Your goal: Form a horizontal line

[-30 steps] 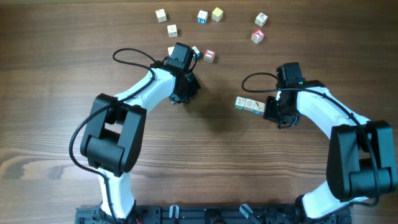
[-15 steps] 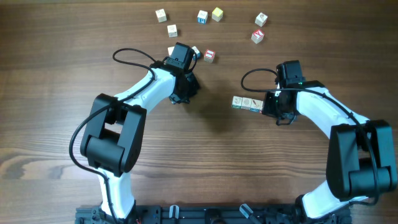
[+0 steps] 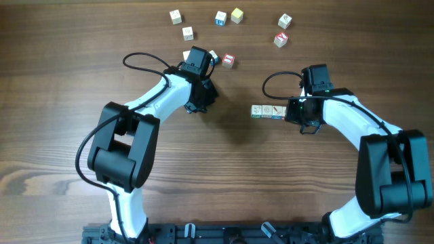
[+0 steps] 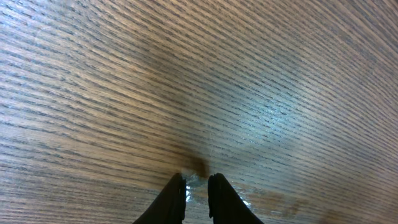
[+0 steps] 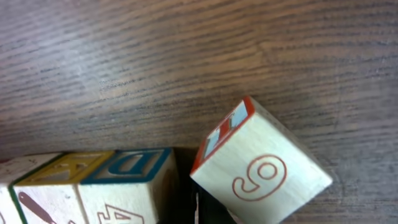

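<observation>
A short row of pale cubes (image 3: 268,112) lies at the table's centre right. In the right wrist view the row (image 5: 124,186) runs left to right. One cube has a blue D on top and one has a yellow-green top. A cube with a red 9 (image 5: 261,168) sits tilted at the row's right end, apart from the D cube. My right gripper (image 3: 293,112) is at that end; only dark fingertips (image 5: 208,211) show, pressed together under the tilted cube. My left gripper (image 3: 201,103) hovers slightly open and empty over bare wood (image 4: 196,182).
Several loose cubes lie along the far edge: (image 3: 175,16), (image 3: 188,32), (image 3: 220,17), (image 3: 236,14), (image 3: 285,21), (image 3: 281,39). A red-marked cube (image 3: 228,60) and a white one (image 3: 213,55) sit by the left wrist. Cables loop over both arms.
My right gripper has moved toward the far edge and slid the row of cubes a little leftward along the table. The left arm has not moved.
</observation>
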### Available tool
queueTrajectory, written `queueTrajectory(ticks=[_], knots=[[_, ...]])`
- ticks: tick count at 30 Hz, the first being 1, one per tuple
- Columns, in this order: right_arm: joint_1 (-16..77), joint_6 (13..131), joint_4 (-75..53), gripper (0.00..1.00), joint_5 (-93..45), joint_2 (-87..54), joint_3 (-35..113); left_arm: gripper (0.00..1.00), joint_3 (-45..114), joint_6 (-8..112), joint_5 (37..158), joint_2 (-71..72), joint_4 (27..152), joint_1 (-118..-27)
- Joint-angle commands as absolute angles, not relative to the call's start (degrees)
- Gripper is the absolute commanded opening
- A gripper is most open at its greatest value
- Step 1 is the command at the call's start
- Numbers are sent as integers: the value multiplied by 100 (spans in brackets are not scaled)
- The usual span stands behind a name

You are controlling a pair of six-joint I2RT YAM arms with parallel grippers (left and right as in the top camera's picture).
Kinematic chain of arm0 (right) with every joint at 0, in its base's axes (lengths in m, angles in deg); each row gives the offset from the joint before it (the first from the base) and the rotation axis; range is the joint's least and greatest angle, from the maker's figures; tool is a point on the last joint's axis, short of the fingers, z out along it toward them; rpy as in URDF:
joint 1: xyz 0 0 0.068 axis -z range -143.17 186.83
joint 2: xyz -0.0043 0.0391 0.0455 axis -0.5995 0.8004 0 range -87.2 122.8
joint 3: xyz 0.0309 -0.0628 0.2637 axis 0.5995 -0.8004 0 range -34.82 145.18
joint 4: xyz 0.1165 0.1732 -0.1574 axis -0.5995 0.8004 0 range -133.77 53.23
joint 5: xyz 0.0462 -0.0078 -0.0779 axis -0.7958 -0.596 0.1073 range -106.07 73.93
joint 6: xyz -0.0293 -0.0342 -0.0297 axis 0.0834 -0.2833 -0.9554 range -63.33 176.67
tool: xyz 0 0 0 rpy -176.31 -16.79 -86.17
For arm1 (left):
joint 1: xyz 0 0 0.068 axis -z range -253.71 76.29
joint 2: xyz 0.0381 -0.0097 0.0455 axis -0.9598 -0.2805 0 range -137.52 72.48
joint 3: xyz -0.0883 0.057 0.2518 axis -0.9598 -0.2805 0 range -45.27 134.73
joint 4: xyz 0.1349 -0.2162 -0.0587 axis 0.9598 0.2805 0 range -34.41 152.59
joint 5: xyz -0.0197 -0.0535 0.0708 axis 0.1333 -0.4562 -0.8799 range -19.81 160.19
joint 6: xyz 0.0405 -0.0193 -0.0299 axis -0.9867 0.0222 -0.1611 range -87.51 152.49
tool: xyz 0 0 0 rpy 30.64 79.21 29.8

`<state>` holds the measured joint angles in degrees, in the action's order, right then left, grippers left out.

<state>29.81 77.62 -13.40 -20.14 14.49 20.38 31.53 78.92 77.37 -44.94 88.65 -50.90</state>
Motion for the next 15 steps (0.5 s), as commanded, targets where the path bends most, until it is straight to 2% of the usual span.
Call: queueTrajectory(ticks=[1, 6, 15], knots=[[2976, 7760, -925, 4, -2056, 1578, 1983, 17, 2967, 7927, 7466, -4735, 8972, -5094], [2976, 7773, -234, 4, -1864, 1578, 1983, 17, 2967, 7927, 7466, -4735, 8972, -5094], [3050, 8689, 144, 4, 346, 1578, 1983, 17, 2967, 7927, 7619, -4737, 8972, -5018]])
